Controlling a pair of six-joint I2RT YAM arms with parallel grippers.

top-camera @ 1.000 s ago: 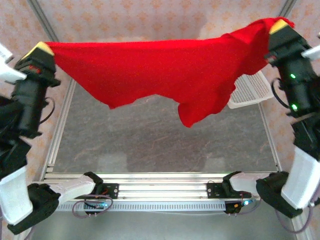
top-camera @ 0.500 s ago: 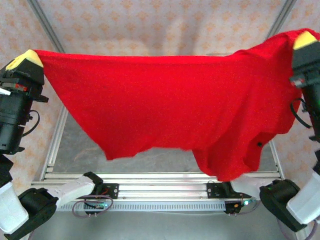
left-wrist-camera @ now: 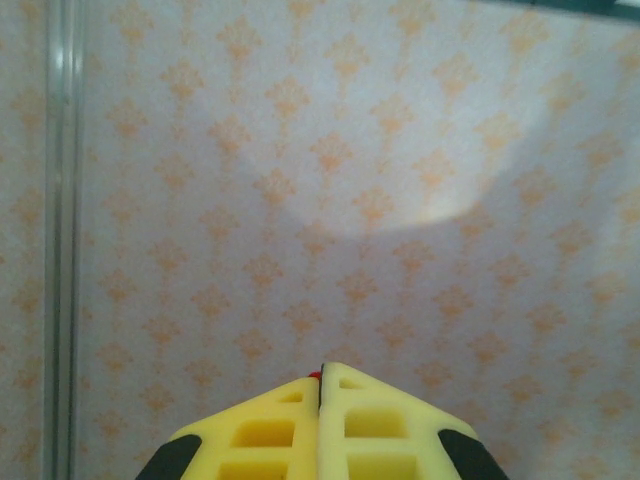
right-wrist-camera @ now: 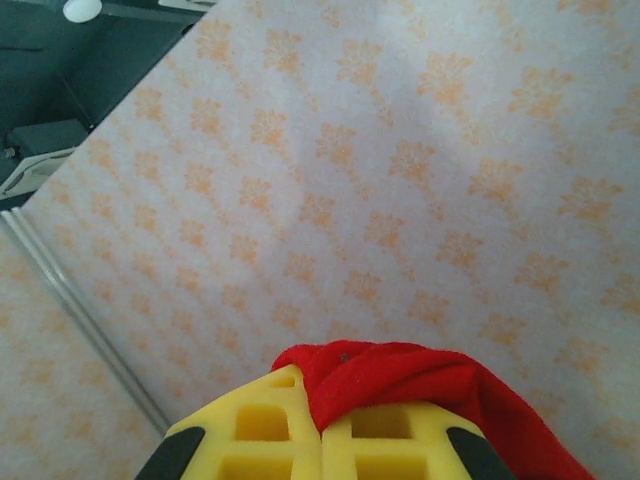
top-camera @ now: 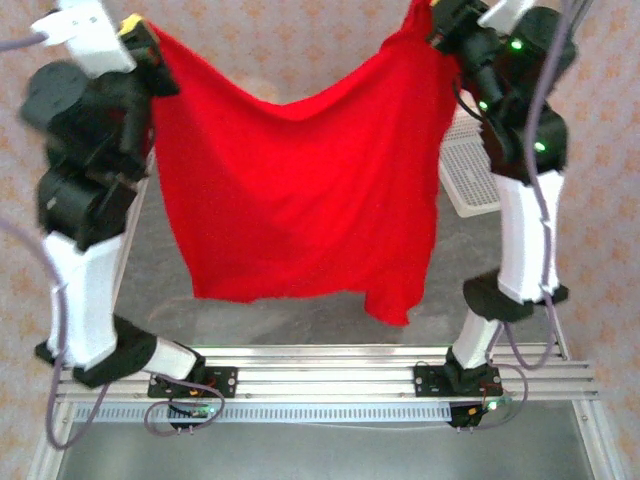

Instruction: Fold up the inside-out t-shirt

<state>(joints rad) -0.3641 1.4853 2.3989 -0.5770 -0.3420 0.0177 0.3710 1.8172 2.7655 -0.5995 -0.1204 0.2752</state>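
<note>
A: Quick status on the fingers, pls?

B: Both sets clenched. Left fingers (left-wrist-camera: 322, 388): on my left wrist cam the yellow pads sit flat together, w/ a tiny sliver of red pinched right at the tips. Right fingers (right-wrist-camera: 322, 445): pads also together, w/ a bunched fold of red cloth caught between them. It spills over the tips and down their right side.

A: And the garment, where's it at?

B: The plain bright red t-shirt of soft fabric (top-camera: 300, 190) is strung between the two sets of fingers, one upper corner in each. On the top cam both arms are raised high. The top edge sags in a shallow dip approx midway between the fingers. The rest hangs below them as one wide sheet over the grey stone-look tabletop (top-camera: 300, 325).

A: Hem touching down?

B: Can't tell from overhead. The bottom edge is uneven, and the corner under the right fingers droops lowest.

A: Anything else nearby?

B: A white plastic mesh basket (top-camera: 478, 175) lies below the right fingers, just beside the shirt's right edge and partly hidden by cloth and arm. Beyond the fingertips, both wrist cams face a pale wall w/ an orange floral pattern (left-wrist-camera: 300, 150).
</note>
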